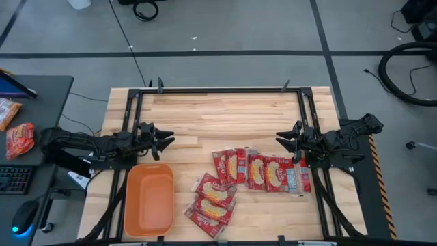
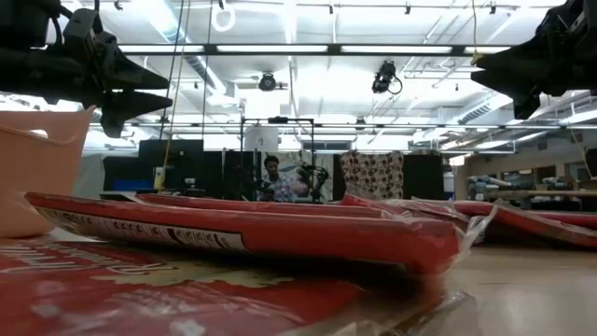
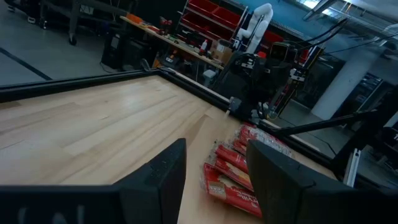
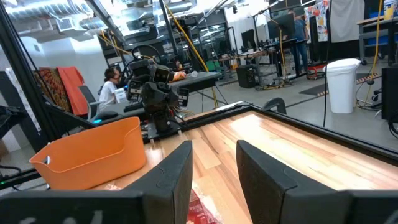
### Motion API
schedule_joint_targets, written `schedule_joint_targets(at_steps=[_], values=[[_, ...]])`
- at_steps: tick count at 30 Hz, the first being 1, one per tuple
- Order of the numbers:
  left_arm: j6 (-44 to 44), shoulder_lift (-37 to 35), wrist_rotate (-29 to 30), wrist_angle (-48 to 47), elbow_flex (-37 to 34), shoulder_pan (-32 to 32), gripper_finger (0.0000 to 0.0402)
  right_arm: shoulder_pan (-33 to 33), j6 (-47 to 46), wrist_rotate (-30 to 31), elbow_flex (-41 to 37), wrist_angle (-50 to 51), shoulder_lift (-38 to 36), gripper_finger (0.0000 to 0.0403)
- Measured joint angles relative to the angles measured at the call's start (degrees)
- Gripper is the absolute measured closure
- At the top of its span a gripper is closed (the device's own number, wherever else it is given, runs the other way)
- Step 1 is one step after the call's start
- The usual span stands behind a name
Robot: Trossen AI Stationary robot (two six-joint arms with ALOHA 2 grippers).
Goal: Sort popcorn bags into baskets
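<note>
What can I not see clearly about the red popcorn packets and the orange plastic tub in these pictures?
- Exact count of the flat red popcorn packets: in the high view they overlap.
- Their printed text: too small in the high view, blurred in the low view.
- Orange plastic tub: in the low view its side is cut off by the frame edge; in the right wrist view its wall hides the inside.

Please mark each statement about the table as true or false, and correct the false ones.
1. The orange basket already holds popcorn bags. False: it is empty.
2. All the popcorn bags lie on the wooden table. True.
3. The left pincer is closed on a bag. False: it is open and holds nothing.
4. The right pincer is open and empty. True.
5. The basket sits on the left arm's side of the table. True.
6. The bags are stacked in one neat pile. False: they are spread out, some overlapping.
</note>
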State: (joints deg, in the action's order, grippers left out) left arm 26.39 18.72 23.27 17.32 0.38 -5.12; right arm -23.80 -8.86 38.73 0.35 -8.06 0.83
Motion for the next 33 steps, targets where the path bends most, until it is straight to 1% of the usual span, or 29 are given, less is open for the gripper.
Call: schedule_joint_targets(at_steps=[7,9,12,14,17,21,23,25,27,29,31,33], values=[[0.1,0.0,0.0,0.0,0.0,0.0,0.023,0.0,0.5,0.0,0.0,0.0,0.0,0.0273],[0.5,0.0,0.0,0.0,0.0,0.0,0.023,0.1,5.1,1.2,0.0,-0.8,0.0,0.0273],[5.2,0.0,0.0,0.0,0.0,0.0,0.023,0.5,12.2,2.1,0.0,-3.2,0.0,0.0273],[7.1,0.0,0.0,0.4,0.0,0.0,0.023,0.5,14.2,2.1,0.0,-5.4,0.0,0.0273],[6.0,0.0,0.0,3.3,0.0,0.2,0.023,0.5,12.9,1.7,0.0,-10.4,0.0,0.0273],[-0.2,0.0,0.0,8.8,0.0,0.2,0.023,1.2,13.4,1.8,0.0,-18.7,0.0,0.0273],[-3.5,0.0,0.0,10.7,0.0,0.2,0.023,1.6,14.8,0.0,0.0,-21.1,0.0,0.0273],[-4.5,0.0,0.0,11.1,0.0,0.2,0.023,2.1,14.1,-3.8,0.0,-21.7,0.0,0.0273],[-4.5,0.0,0.1,11.1,0.0,0.2,0.023,2.5,10.4,-6.8,0.0,-21.9,0.0,0.0273],[-4.5,0.0,1.4,12.7,0.0,0.1,0.023,3.3,7.7,-6.8,0.0,-21.9,0.1,0.0273],[-4.5,0.0,4.1,14.7,0.0,0.1,0.023,4.3,5.7,-5.9,0.0,-21.9,0.8,0.0273],[-4.5,0.0,5.2,15.3,0.0,0.2,0.023,5.1,4.5,-6.4,0.0,-21.0,2.2,0.0273]])
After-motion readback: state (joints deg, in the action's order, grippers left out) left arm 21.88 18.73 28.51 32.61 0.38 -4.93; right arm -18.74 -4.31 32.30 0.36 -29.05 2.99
